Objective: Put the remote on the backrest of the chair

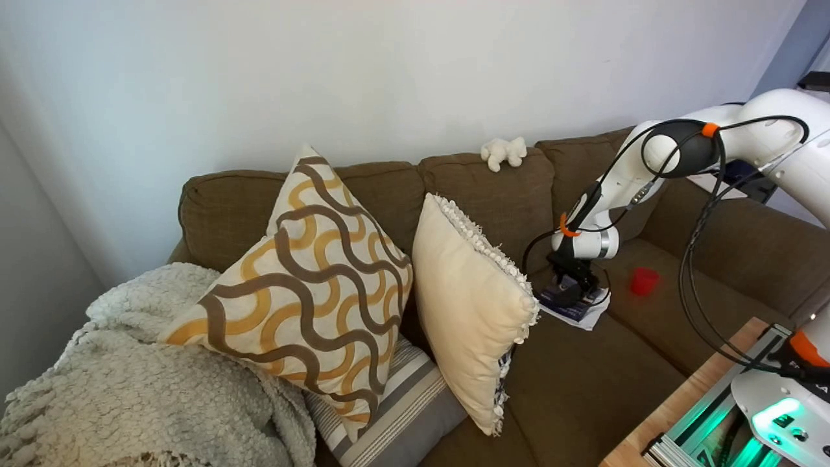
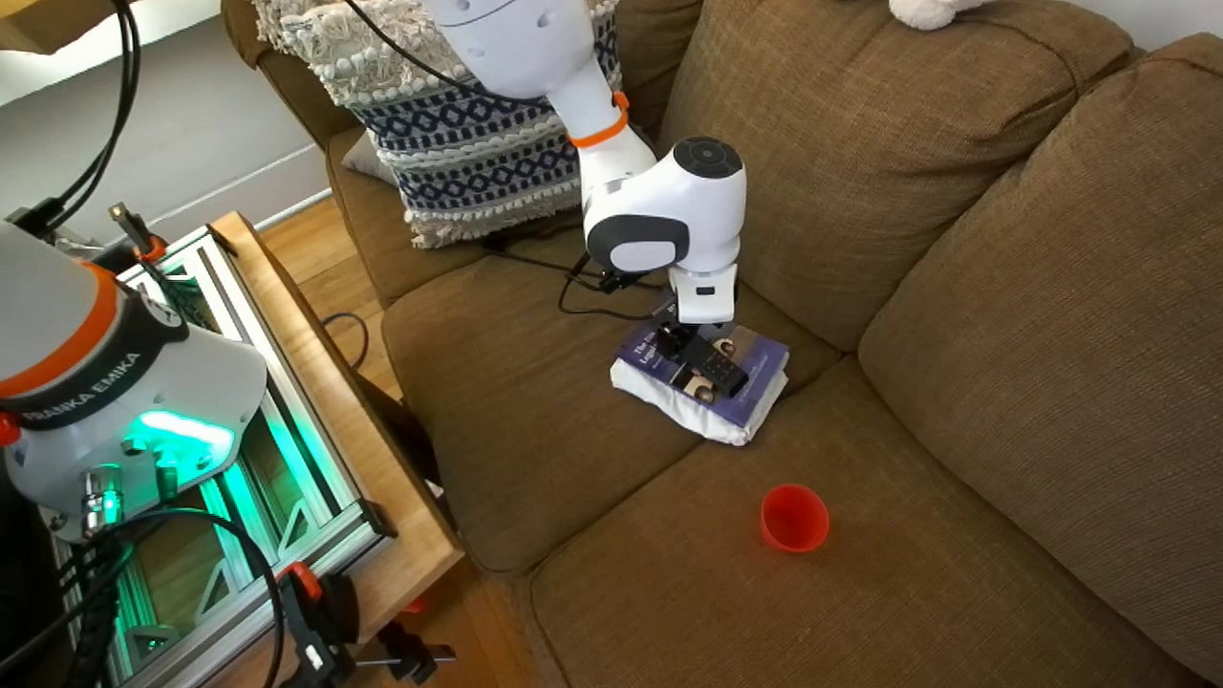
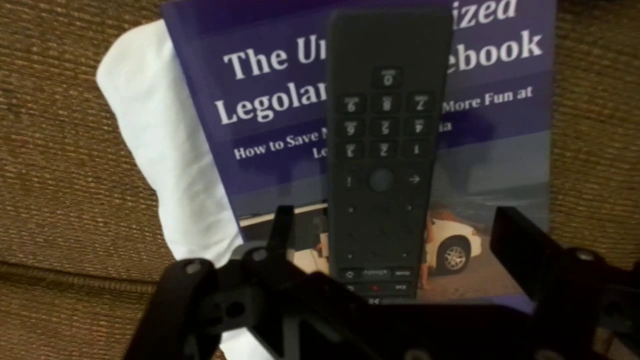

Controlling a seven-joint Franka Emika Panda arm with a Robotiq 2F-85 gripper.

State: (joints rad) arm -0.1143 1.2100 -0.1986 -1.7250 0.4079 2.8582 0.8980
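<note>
One black remote (image 3: 385, 125) is lying on purple book (image 3: 270, 85), over seat of sofa (image 2: 535, 411). I am seeing end effector (image 3: 393, 220) standing wide above, fingers showing at both sides of remote. White plush toy (image 1: 504, 153) is sitting atop backrest (image 1: 519, 207).

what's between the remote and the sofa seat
In an exterior view, a purple Legoland book, lying on a wrinkled white cloth-like bundle. The wrist view shows the remote directly over the book's cover.
</note>
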